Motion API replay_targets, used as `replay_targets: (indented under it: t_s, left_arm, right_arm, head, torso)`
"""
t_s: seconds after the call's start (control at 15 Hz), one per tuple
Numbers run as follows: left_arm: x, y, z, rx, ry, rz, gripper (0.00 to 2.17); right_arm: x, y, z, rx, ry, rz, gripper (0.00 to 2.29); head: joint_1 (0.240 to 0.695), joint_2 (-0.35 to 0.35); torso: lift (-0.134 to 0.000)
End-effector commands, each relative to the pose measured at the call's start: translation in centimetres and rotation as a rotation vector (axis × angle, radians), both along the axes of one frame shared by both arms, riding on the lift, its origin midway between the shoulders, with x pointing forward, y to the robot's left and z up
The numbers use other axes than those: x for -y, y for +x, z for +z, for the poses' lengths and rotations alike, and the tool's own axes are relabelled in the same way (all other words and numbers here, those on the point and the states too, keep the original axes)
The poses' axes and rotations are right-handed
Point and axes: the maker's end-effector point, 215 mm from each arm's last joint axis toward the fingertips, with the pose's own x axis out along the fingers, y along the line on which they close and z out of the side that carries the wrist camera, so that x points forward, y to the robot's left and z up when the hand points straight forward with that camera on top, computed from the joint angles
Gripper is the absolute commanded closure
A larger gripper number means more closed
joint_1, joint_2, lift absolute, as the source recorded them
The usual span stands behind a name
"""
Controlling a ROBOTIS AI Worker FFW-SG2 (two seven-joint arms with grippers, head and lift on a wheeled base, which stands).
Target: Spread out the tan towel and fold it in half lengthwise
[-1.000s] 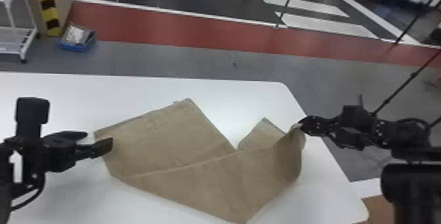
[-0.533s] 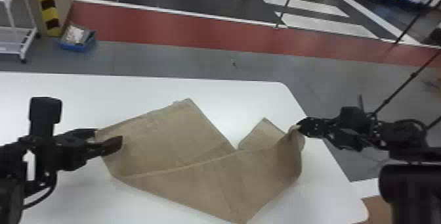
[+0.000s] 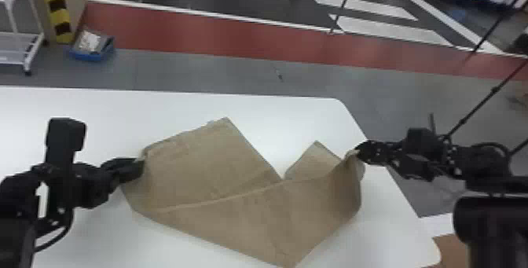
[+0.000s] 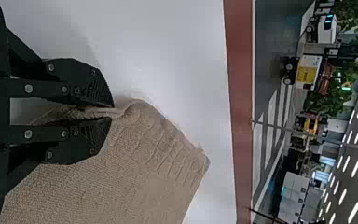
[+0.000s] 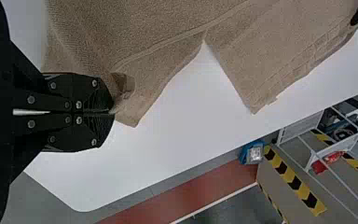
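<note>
Item one: a tan towel (image 3: 220,184), on the white table (image 3: 94,118), skewed and doubled over on itself, its right end raised in a steep fold. Two free corners point to the table's far side, with a V of bare tabletop between them; a long hem runs aslant across the cloth.

Item two: the left gripper (image 4: 112,112), fingers closed on a pinched ridge of cloth at the towel's left end, beside the ribbed end band (image 4: 168,144).

Item three: the right gripper (image 5: 112,112), fingers pressed together on a bunched bit of towel at the opposite end, near the table's right edge.

Step in hand, by my reckoning: the spreading out, with both ends gripped and the lengthwise fold still to be made. The next move would seem to call for lifting both ends together and drawing them apart until the cloth hangs taut and the doubled part drops open, then laying it down square. Risk noted: the right-hand pinch looks small and could slip under a hard pull.

Edges and room: bare tabletop lies beyond the towel and to its left, so the left arm has space to draw outward. On the right the tabletop soon ends above the grey floor (image 3: 235,70); a wide pull that way might leave cloth hanging over. The towel's near point reaches towards the robot, so some shift away from it may help.
</note>
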Motion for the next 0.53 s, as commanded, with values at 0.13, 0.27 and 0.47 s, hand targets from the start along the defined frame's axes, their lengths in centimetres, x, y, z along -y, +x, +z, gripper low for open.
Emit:
replay_targets:
  t_s: [0.13, 0.27, 0.47]
  left_arm:
    - [-2.1, -0.6, 1.8, 0.015, -0.019, 0.031, 2.15]
    - [-5.4, 0.0, 3.9, 0.037, -0.041, 0.091, 2.15]
    - [-10.4, 1.5, 5.7, 0.01, -0.065, 0.19, 2.15]
  right_arm:
    - [-0.4, 0.4, 1.0, 0.017, -0.002, 0.01, 2.16]
    - [-0.6, 0.7, 1.4, 0.028, 0.018, 0.006, 2.17]
    - [-1.1, 3.7, 4.5, 0.086, 0.052, -0.017, 2.17]
  head:
    - [0.695, -0.35]
    - [0.695, -0.35]
    - [0.695, -0.327]
  torso:
    - [-0.118]
    - [-0.118]
    - [-0.118]
